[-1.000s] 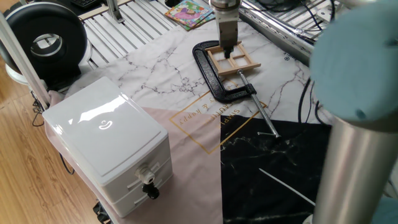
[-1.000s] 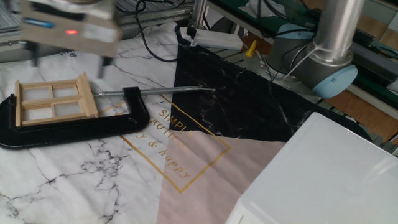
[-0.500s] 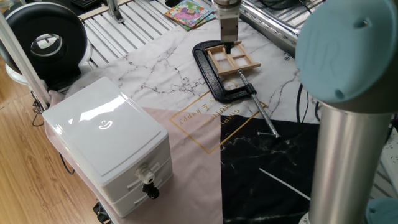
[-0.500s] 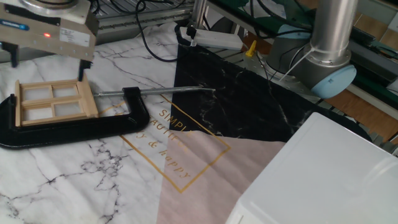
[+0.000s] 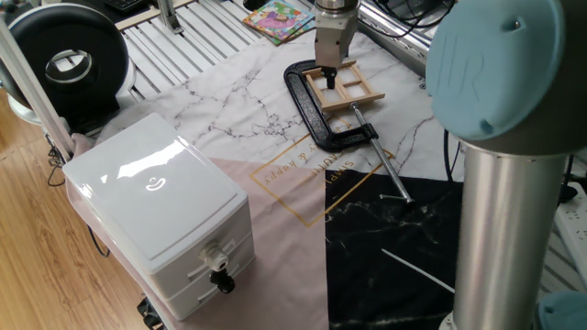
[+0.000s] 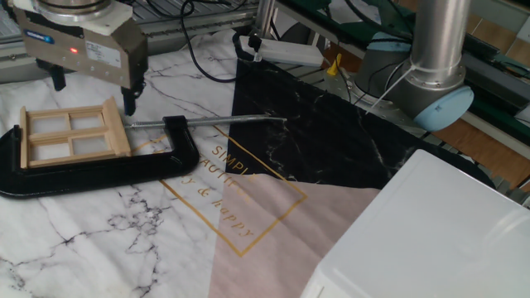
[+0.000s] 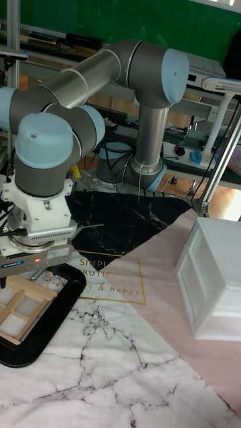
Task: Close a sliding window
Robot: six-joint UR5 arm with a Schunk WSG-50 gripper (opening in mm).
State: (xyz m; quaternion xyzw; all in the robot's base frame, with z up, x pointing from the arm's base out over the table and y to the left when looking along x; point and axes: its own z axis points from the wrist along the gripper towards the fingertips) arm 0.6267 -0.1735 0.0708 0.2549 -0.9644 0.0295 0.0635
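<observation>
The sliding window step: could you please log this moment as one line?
gripper: open, above sliding window | window: held in C-clamp on table | contact: cannot tell

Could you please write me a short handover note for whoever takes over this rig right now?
Gripper: open, fingers spread, poised just above the sliding window; grip on it not visible.
Sliding window: lying flat on the marble-print mat, held in the black C-clamp.
Done: approach to the frame.
Left: sliding the pane shut; whether it is already shut cannot be judged here.
</observation>
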